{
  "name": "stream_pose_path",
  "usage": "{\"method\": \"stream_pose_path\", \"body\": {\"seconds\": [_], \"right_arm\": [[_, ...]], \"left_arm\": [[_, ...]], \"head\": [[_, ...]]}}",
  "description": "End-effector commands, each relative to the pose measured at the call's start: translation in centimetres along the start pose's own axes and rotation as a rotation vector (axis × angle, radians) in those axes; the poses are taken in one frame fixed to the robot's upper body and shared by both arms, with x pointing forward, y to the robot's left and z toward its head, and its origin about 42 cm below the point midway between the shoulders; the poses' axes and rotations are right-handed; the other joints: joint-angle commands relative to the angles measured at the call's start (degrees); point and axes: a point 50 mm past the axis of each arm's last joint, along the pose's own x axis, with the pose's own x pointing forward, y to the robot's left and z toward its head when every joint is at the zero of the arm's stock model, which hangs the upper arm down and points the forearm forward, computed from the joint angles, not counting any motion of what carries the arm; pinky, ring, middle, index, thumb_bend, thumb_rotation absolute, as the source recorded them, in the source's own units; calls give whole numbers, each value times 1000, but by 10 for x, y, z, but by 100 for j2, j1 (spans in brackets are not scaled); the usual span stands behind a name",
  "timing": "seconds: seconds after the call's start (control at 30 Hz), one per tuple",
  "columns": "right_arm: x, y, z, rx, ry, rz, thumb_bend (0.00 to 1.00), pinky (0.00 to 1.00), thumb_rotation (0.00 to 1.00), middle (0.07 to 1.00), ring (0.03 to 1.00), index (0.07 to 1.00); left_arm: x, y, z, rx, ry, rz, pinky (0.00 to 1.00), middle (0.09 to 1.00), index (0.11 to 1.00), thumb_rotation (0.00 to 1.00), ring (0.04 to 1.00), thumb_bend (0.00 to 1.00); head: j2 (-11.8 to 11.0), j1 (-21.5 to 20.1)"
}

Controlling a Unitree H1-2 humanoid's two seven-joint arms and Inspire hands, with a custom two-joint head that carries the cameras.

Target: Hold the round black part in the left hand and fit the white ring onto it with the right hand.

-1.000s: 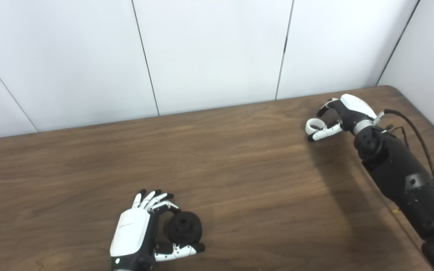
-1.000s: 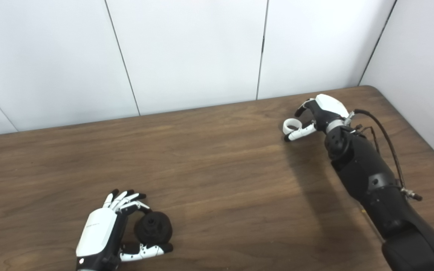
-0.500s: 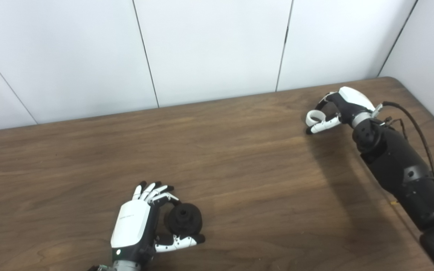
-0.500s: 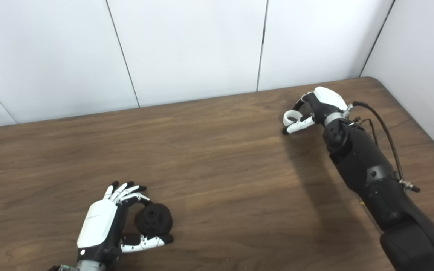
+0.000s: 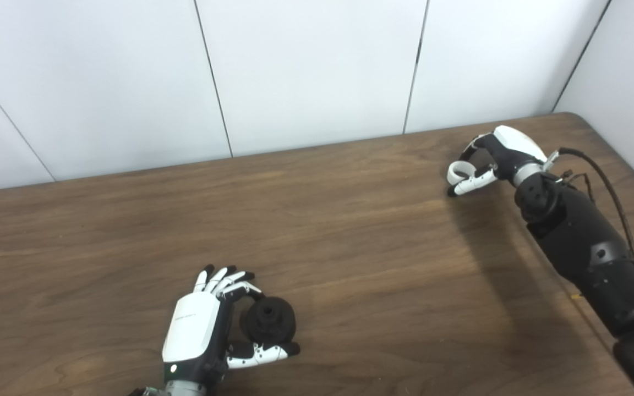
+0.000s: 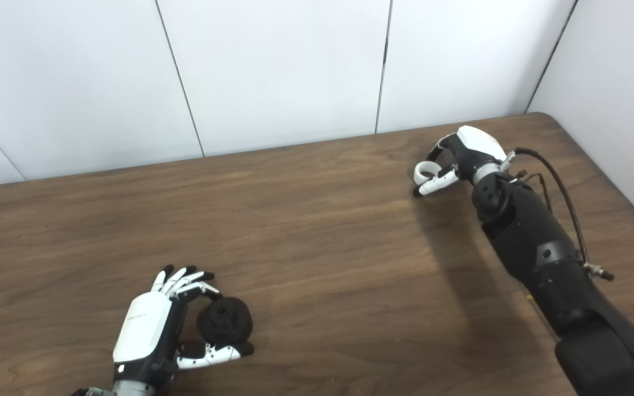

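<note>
Nearest the camera, at the bottom left of a dark wooden table [image 5: 350, 247], the robot's left hand [image 5: 201, 330] rests low with its white back facing up. Its fingers [image 5: 223, 283] curl over the far side of the round black part [image 5: 268, 323], and its thumb [image 5: 259, 353] reaches across the near side, so the hand is grasping the part between them. The part is a squat, wheel-like disc with a raised hub and a dark centre hole. Its flat face, and so its axis, points up and a little toward the camera. Whether it sits on the table or is raised just off it cannot be told.

A wide stretch of bare wood separates this from the far right of the table. There the right arm [image 5: 586, 247], black and jointed with a cable looping beside it, reaches away from the camera toward the back corner. At its end the right hand [image 6: 460, 159] is closed on the white ring [image 6: 422, 172], pinching it between a fingertip above and the thumb [image 6: 432, 186] below. The ring is a small, plain white band, held at the hand's left side with its opening facing roughly up and toward the camera. It is low over the table; contact with the wood cannot be judged. Ring and black part lie well apart.

Behind the table stands a white panelled wall [image 5: 306, 71] with thin dark seams.
</note>
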Motion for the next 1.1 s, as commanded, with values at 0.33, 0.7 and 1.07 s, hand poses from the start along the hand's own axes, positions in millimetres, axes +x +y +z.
{"method": "stream_pose_path", "body": {"seconds": [0.33,0.7,1.07], "right_arm": [[1,-22,0,-22,-45,-83,521,1000,133,841,999,487],[-1,-22,-4,-18,-56,-84,521,1000,132,843,998,487],[-24,-40,40,-66,-265,-130,521,1000,136,844,1000,486]], "left_arm": [[-2,-5,-1,15,4,-26,1000,800,483,56,900,525],[3,-6,-2,10,2,-15,1000,797,483,55,900,525],[6,-10,-1,19,2,-15,1000,792,482,56,896,525]], "head": [[-20,-2],[-83,4],[-108,59]]}}
